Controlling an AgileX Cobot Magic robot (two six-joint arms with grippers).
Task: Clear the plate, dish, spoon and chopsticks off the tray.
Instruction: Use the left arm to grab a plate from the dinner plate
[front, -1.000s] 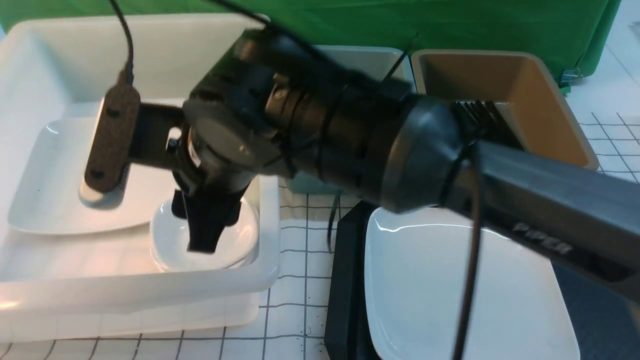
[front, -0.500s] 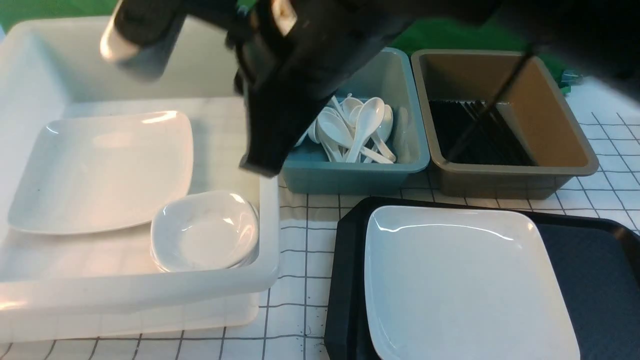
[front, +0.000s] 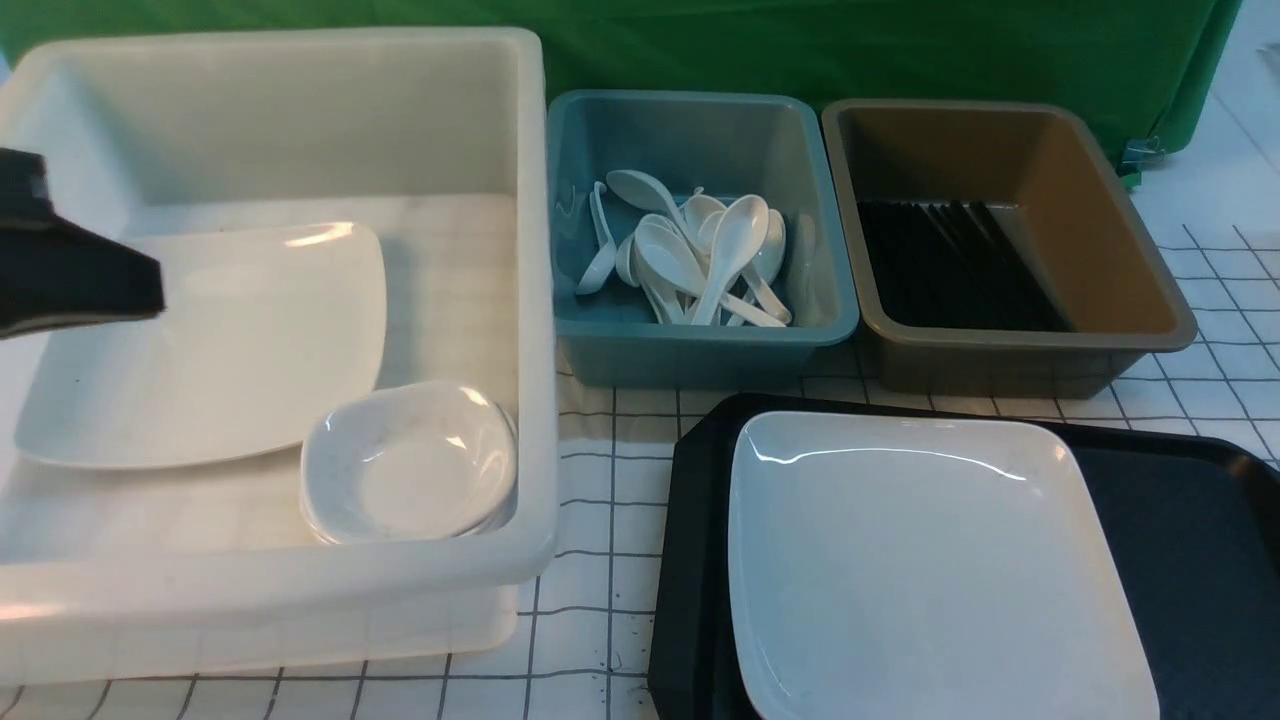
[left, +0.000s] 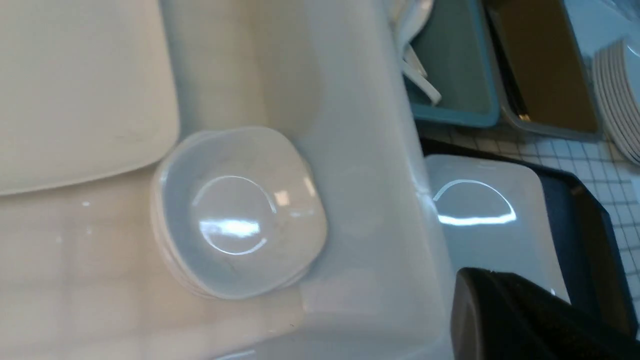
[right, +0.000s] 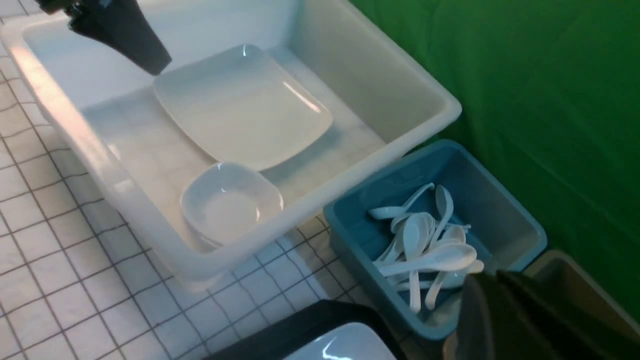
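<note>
The left gripper hangs over the left side of the white tub, jaws pressed together and empty, its tip by the edge of a second plate lying inside; small dishes are stacked in the tub's near right corner. Further right, well apart from it, the plate lies flat on the tray. The right gripper, seen only from its wrist, is closed on nothing high above the table
</note>
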